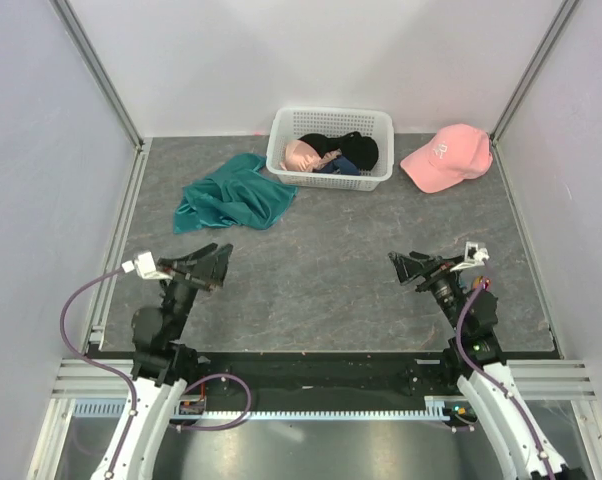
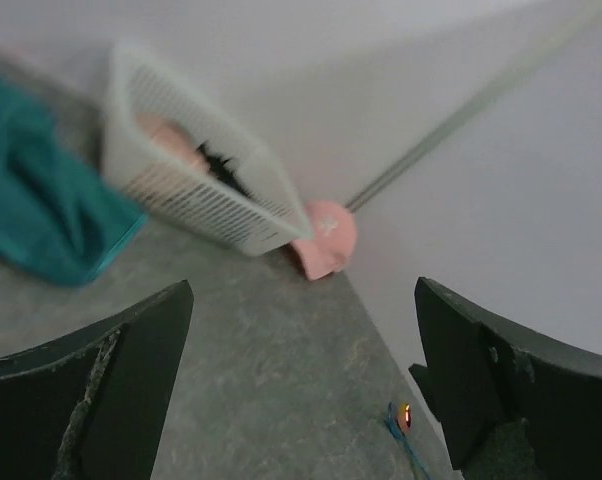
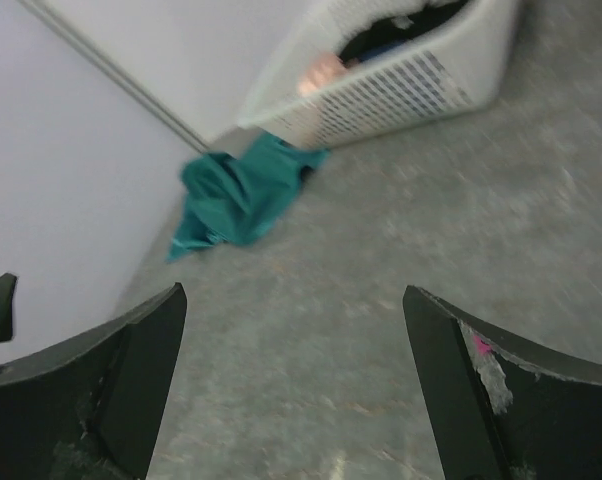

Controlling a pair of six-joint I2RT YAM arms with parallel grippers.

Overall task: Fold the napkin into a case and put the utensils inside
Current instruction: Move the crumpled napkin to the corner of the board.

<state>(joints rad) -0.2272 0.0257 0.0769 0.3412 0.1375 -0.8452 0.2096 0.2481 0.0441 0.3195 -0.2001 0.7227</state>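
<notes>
Napkin [image 1: 231, 195] lies crumpled at the far left of the surface [image 1: 321, 270], just beside the left end of the white basket [image 1: 331, 147].
Left jaws and right jaws both spread wide, gripping nothing, well above the near surface. Left jaws sit nearer the camera than the napkin, well apart from it; right jaws farther off, across to the right. Pink cap [image 1: 446, 157] lies right of the basket.

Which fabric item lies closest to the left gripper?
The crumpled teal-green cloth napkin, left of the white plastic lattice basket; the pink baseball cap lies far right, and the black and pink garments sit inside the basket.
</notes>
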